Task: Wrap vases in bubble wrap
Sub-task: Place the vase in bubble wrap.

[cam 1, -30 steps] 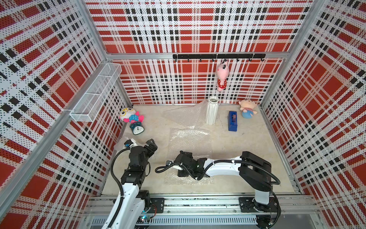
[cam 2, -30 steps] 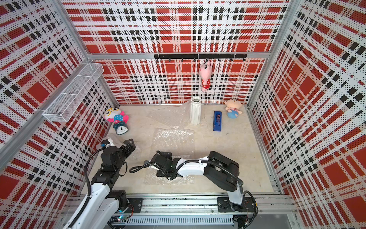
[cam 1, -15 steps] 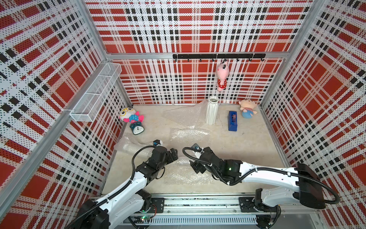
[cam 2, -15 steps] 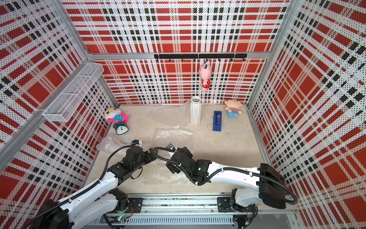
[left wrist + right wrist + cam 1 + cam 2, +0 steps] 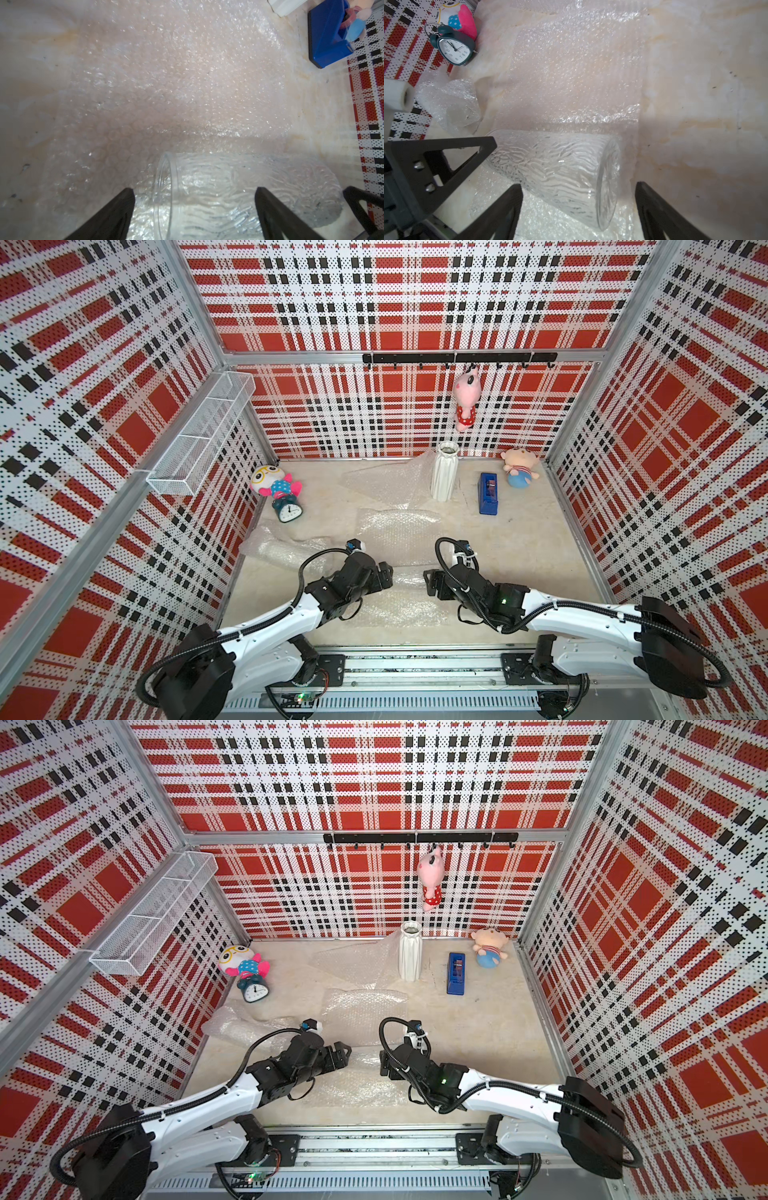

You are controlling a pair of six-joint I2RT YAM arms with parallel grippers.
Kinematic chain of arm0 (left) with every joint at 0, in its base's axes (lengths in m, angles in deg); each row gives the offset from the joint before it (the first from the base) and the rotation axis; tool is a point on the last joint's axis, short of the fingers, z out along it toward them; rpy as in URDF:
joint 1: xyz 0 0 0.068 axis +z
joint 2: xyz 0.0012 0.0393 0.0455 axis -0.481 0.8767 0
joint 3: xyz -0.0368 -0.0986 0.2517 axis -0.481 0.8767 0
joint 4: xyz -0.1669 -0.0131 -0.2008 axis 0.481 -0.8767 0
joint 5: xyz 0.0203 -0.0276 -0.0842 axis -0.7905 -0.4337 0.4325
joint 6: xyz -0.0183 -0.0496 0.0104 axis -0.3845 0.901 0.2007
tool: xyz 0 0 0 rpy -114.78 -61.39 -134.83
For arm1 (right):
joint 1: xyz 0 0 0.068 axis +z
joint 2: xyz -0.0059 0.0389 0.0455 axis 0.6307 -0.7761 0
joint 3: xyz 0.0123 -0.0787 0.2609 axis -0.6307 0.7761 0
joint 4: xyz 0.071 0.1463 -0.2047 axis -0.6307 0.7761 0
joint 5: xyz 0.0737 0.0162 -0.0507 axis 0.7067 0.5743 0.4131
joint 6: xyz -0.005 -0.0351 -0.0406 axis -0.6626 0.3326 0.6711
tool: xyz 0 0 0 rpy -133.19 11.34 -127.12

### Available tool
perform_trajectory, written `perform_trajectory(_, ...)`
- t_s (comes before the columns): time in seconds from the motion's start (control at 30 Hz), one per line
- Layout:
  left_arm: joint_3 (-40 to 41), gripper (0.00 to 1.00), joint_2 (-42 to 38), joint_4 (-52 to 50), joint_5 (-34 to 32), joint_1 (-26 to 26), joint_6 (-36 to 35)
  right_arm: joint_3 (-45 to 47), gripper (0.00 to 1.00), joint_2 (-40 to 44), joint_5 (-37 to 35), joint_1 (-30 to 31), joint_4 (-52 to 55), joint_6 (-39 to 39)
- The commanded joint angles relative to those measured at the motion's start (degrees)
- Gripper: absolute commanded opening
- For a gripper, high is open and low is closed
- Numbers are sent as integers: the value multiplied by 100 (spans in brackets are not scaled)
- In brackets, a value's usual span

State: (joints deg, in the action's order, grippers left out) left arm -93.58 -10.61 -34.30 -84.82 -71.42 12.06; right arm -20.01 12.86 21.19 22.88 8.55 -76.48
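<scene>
left end effector [image 5: 388,576] and right end effector [image 5: 429,584] hang released beside the glass vase [image 5: 554,166] lying on bubble wrap [image 5: 571,72]; next, likely roll it.

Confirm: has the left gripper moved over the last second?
Yes. The left gripper swung away from the alarm clock, toward the table's middle.

Blue tape dispenser [image 5: 488,493] lies flat on the beige worktop [image 5: 536,539], near the back wall. Just beside it, in the back corner: 1 small plush doll [image 5: 518,467]. Above and behind the dispenser: pink plush [image 5: 466,404] hanging from a black hook rail [image 5: 457,358]. Well apart from the dispenser, across the worktop: dark alarm clock [image 5: 289,510] right against a glasses-wearing plush [image 5: 274,485]. Higher on that side wall: white wire basket [image 5: 199,448], 3 compartments.
</scene>
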Motion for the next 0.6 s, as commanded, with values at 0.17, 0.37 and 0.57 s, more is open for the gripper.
perform_trajectory(0.17,-322,91,260,319,29,-333,88,-129,79,-563,546,-2,-786,-350)
perform_trajectory(0.37,-615,90,304,270,-156,-681,136,-463,72,-701,632,48,-705,62)
perform_trajectory(0.57,-893,90,121,-148,-530,-848,150,-806,72,-679,388,282,-492,449)
